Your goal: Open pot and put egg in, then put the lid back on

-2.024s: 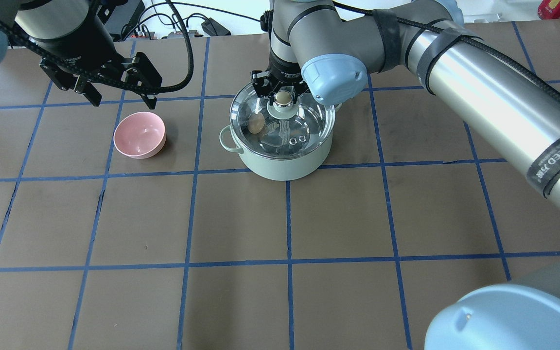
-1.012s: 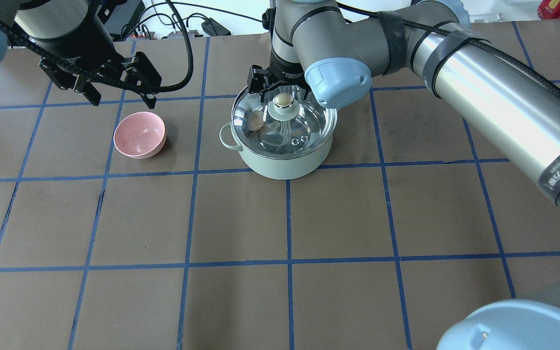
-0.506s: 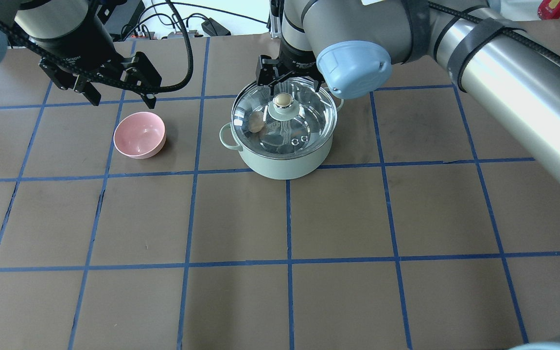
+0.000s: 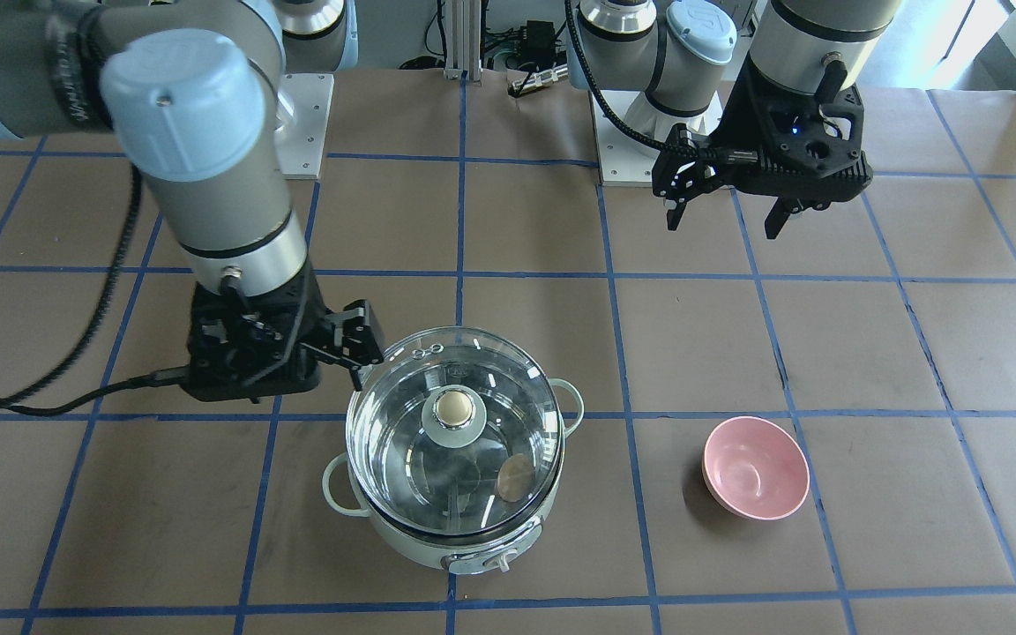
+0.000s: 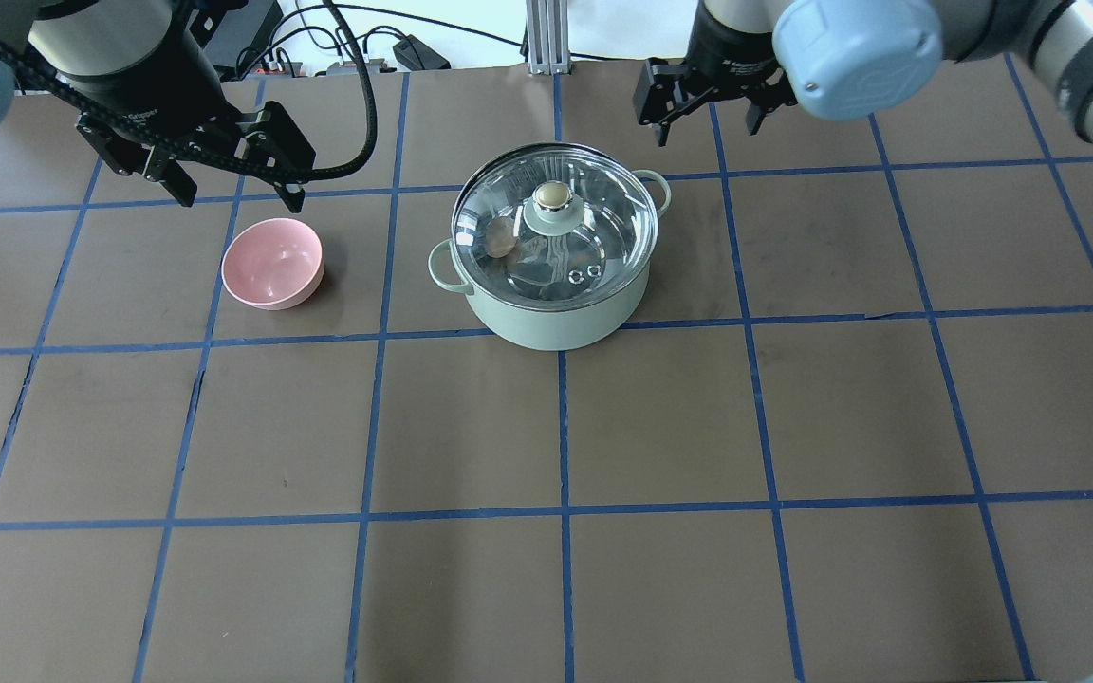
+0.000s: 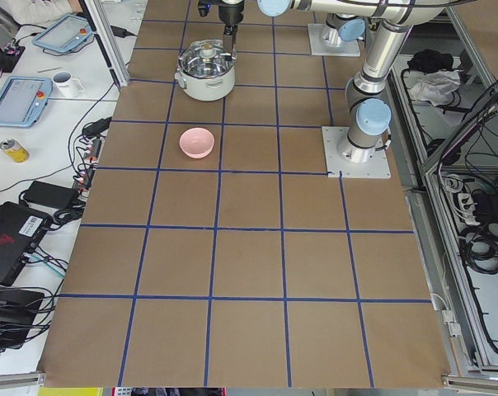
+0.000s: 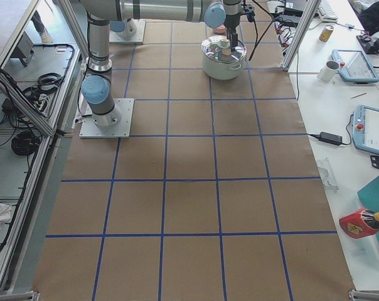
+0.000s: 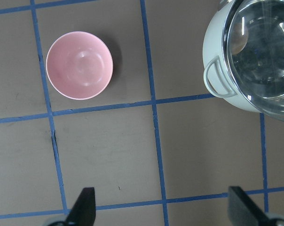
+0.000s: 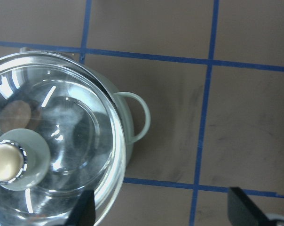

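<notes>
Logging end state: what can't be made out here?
- Small tan-brown egg: outline blurred under the round clear glass lid, overhead view.
- Pale mint electric pot: cut off by the right wrist view's edges.
- Right claw: too small in both side views.

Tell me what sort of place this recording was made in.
Most likely a robotics lab work cell: a brown table with a blue tape grid, a grey robot arm bolted to a square metal plate, and a blue-edged teach pendant nearby.
</notes>
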`<state>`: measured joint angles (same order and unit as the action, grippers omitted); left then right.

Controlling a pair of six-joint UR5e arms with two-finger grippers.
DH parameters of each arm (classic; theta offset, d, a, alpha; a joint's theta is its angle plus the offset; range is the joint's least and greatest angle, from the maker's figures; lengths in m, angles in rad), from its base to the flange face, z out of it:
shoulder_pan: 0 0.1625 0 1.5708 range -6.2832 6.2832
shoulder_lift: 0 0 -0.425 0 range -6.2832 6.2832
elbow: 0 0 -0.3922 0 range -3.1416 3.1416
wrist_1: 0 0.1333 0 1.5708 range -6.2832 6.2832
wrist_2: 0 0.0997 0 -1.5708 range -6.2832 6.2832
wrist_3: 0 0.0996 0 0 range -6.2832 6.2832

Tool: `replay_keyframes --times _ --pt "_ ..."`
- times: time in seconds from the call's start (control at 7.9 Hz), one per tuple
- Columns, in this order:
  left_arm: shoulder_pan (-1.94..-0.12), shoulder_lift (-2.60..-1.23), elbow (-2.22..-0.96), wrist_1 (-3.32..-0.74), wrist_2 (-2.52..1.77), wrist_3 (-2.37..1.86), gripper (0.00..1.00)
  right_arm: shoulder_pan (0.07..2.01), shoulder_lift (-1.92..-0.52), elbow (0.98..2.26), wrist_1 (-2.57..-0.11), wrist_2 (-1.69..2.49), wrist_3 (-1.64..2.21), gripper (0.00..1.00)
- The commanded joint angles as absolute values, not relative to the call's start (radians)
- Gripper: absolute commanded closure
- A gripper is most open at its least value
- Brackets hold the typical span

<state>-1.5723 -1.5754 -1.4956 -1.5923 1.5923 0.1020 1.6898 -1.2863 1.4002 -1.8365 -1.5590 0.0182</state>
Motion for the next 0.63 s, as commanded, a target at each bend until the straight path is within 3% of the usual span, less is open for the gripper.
replay_keyframes --times 0.0,0.51 --pt "-1.572 -1.575 -1.496 -1.592 1.592 0.103 0.0 1.582 -1.362 1.402 -1.689 -1.577 -0.043 0.0" --pt "-1.572 -1.575 -1.496 -1.592 1.592 0.103 0.0 1.577 -1.391 1.414 -1.634 -1.646 -0.043 0.0"
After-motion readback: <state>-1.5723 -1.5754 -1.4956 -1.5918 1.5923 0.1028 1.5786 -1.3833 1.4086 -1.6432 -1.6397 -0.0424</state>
